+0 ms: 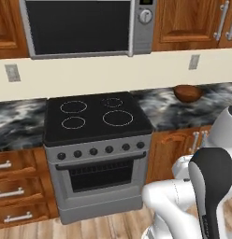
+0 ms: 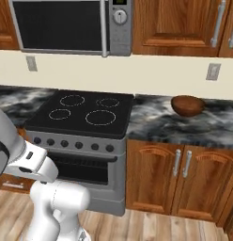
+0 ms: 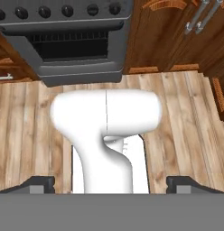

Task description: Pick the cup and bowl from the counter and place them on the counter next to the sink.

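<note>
One bowl [image 1: 188, 93] is the task thing we can find: round, reddish-brown, resting on the dark marbled counter [image 1: 167, 112] to the right of the stove, close to the cream back wall. In the right base view we see the bowl [image 2: 187, 105] again on the counter [image 2: 156, 122], set toward the back, well apart from the stovetop edge. We cannot pick out a yellow cup or a sink in these pictures.

Beside the bowl's stretch of counter sits the stove [image 1: 97, 154], its black glass top [image 1: 94, 116] marked with four ring burners and a row of dark knobs along the grey front above the oven door. More marbled counter runs off to the stove's left. Above the stove hangs a microwave [image 1: 85, 28], with brown wooden wall cabinets on either side. Brown cabinet doors with metal handles [image 2: 182, 164] stand under the counter below the bowl. On the wall we see one outlet [image 1: 194, 61] just above the bowl and another further left.

Our gripper [image 3: 111, 185] points down at the plank floor [image 3: 186, 131], low in front of the oven, far from the bowl. Its two dark fingertips [image 3: 39, 184] stand wide apart with nothing between them but the robot's own body.
</note>
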Controlling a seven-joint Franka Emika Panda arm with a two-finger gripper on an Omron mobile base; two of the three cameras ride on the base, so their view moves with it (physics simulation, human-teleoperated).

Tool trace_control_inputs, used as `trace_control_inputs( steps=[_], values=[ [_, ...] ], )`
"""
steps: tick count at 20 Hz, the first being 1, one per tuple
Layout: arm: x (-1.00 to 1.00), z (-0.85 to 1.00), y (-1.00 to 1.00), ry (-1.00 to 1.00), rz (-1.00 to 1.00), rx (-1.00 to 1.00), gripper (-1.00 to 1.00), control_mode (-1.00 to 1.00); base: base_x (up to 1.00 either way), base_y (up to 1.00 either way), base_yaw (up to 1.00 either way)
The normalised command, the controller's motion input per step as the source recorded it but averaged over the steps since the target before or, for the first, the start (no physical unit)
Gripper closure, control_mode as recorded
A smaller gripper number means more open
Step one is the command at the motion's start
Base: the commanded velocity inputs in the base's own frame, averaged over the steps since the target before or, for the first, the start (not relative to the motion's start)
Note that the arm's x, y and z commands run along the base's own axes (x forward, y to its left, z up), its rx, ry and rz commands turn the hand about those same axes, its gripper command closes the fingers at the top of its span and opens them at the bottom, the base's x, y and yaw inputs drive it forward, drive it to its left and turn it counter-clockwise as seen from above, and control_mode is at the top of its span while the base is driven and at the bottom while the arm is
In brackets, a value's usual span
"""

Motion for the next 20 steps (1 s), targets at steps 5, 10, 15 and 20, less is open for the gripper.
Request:
trace_control_inputs(
  steps=[5,10,15,20],
  values=[
    [0.00,0.00,0.00,0.00,0.00,0.00,-1.00,1.00,0.07,-1.00,0.00],
    [0.00,0.00,0.00,0.00,0.00,0.00,-1.00,1.00,0.13,-1.00,0.00],
    [0.00,0.00,0.00,0.00,0.00,0.00,-1.00,1.00,0.41,-0.27,0.07],
    [0.00,0.00,0.00,0.00,0.00,0.00,-1.00,1.00,0.88,0.00,0.08]
  ],
)
